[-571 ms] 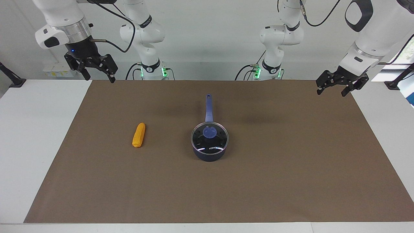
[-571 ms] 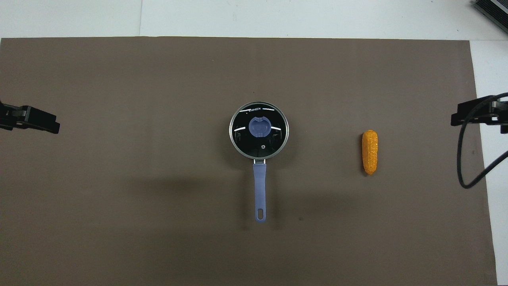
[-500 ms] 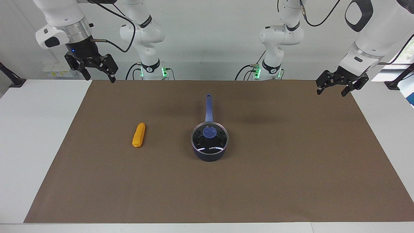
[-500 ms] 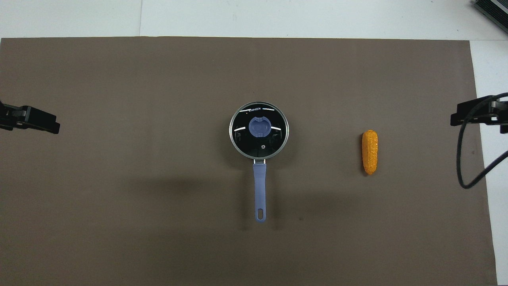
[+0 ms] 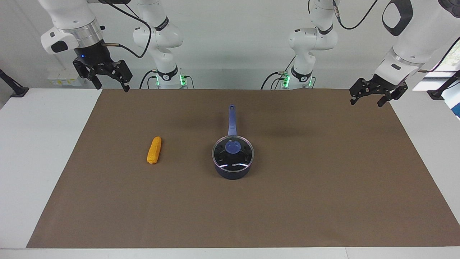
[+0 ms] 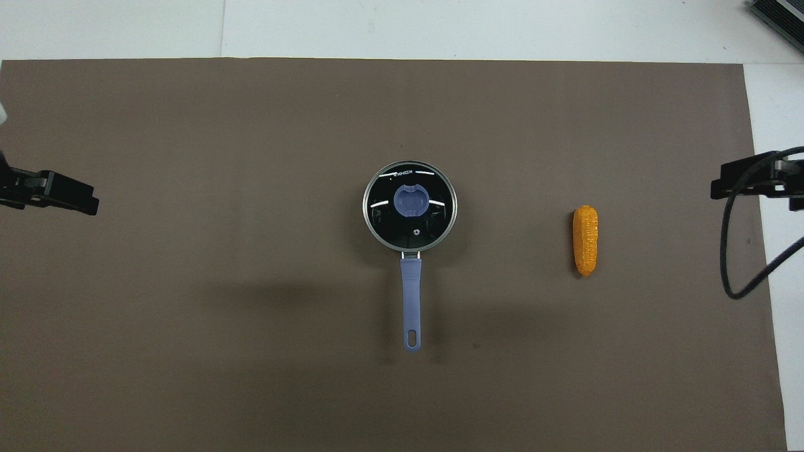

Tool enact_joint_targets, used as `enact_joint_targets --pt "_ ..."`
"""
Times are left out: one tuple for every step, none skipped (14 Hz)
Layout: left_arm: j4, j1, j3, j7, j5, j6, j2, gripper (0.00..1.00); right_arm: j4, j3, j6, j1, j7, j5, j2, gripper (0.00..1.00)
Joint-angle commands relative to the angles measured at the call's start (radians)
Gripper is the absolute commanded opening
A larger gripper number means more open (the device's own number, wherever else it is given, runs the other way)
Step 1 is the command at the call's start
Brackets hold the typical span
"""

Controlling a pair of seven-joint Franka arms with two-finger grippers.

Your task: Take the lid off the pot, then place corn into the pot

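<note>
White wall and the two arm bases stand at the robots' end of the table, most of which is covered by a brown mat. Near the mat's middle sits the pot, its long handle pointing straight toward the robots, with the lid seated flat on its mouth and the blue knob at the centre facing up. The corn lies on the mat beside the pot, toward the right arm's end, well apart from it, its long axis running toward and away from the robots.

The left pincer hangs over the mat's edge at its own end with fingers spread and nothing between them. The right pincer hangs over the mat's edge at its end, also spread and empty.

The lid comes first, and its knob lies about midway between the two pincers, so neither arm has a clear advantage there; the corn lies plainly on the right arm's side.

Against the earlier frames, both pincers have crept slightly inward toward the mat's middle, while pot, lid and corn are unmoved.
</note>
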Motion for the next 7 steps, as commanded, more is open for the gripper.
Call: enact_joint_targets --pt "-0.018 -0.014 -0.001 -0.001 0.015 -0.011 -0.019 1.00 0.016 0.004 -0.021 -0.006 -0.015 0.009 0.003 1.00" --pt "-0.019 -0.016 -0.004 -0.001 0.015 -0.009 -0.017 1.00 0.016 0.004 -0.021 -0.006 -0.015 0.009 0.003 1.00" --pt "-0.025 -0.016 -0.007 -0.002 0.015 -0.005 -0.019 1.00 0.016 0.004 -0.021 -0.006 -0.015 0.009 0.003 1.00" --pt "-0.027 -0.020 -0.008 -0.005 0.015 0.000 -0.017 1.00 0.016 0.004 -0.021 -0.007 -0.015 0.009 0.003 1.00" --pt "-0.031 -0.046 -0.008 -0.020 0.014 0.007 -0.014 1.00 0.016 0.004 -0.021 -0.007 -0.016 0.009 0.003 1.00" --pt "-0.039 -0.060 -0.008 -0.062 0.014 0.015 -0.011 1.00 0.016 0.004 -0.022 -0.007 -0.016 0.009 0.003 1.00" --pt "-0.051 -0.074 -0.008 -0.089 0.014 0.036 -0.010 1.00 0.017 0.004 -0.016 -0.007 -0.018 0.006 0.005 1.00"
